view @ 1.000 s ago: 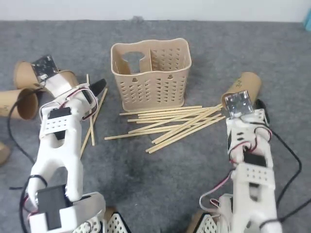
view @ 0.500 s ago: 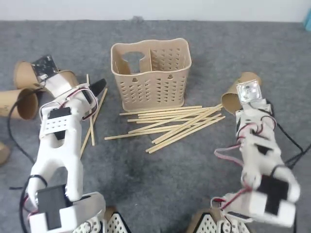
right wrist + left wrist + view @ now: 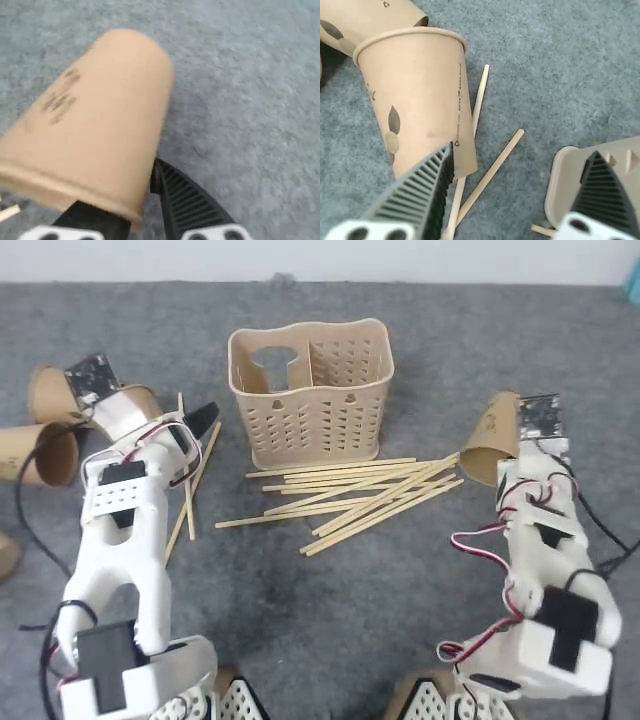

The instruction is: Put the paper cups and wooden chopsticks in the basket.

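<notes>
Right now my right gripper (image 3: 140, 195) clamps a paper cup (image 3: 95, 125) near its rim at the frame's right, ready, I judge, for carrying to the basket (image 3: 320, 425) at upper centre, while my left gripper (image 3: 520, 160) waits open beside a second cup (image 3: 415, 100), above the loose chopsticks (image 3: 350, 495).

A robotics test room is suggested: the surface (image 3: 330, 630) is covered with grey carpet, and a plain white wall (image 3: 320, 258) is seen along the upper edge.
</notes>
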You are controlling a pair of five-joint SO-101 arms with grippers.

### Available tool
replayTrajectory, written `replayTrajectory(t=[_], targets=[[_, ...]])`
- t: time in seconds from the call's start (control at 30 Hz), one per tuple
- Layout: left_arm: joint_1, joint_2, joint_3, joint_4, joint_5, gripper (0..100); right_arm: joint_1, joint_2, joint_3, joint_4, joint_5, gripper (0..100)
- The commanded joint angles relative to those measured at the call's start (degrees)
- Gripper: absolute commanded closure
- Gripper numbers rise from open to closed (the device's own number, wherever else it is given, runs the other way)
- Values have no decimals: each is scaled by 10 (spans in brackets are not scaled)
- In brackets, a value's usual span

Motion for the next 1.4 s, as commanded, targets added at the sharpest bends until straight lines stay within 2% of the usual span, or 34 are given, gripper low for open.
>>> replayTrajectory(t=[0.0, 0.23, 0.43, 0.57, 0.7, 0.83, 0.97, 1.13, 1.37], targets=[[6, -5, -7, -16, -7, 618, 7, -89, -53, 118, -36, 991], [6, -5, -7, -16, -7, 618, 4, -160, -187, 433, -76, 991], [6, -5, -6, -16, -7, 618, -7, -160, -334, 678, -75, 991], [4, -8, -4, -16, -7, 618, -38, -160, -386, 798, -73, 991], [2, -11, -3, -12, -7, 618, -82, -159, -384, 873, -55, 991], [-15, -11, -16, 13, -4, 618, -87, -159, -375, 905, -43, 991], [-32, -11, -62, 84, -2, 618, -89, -159, -308, 887, -18, 991], [-34, -11, -123, 183, 22, 618, -89, -159, -193, 767, -18, 991], [-91, -4, -288, 345, 15, 618, -90, -159, -14, 552, -24, 991]])
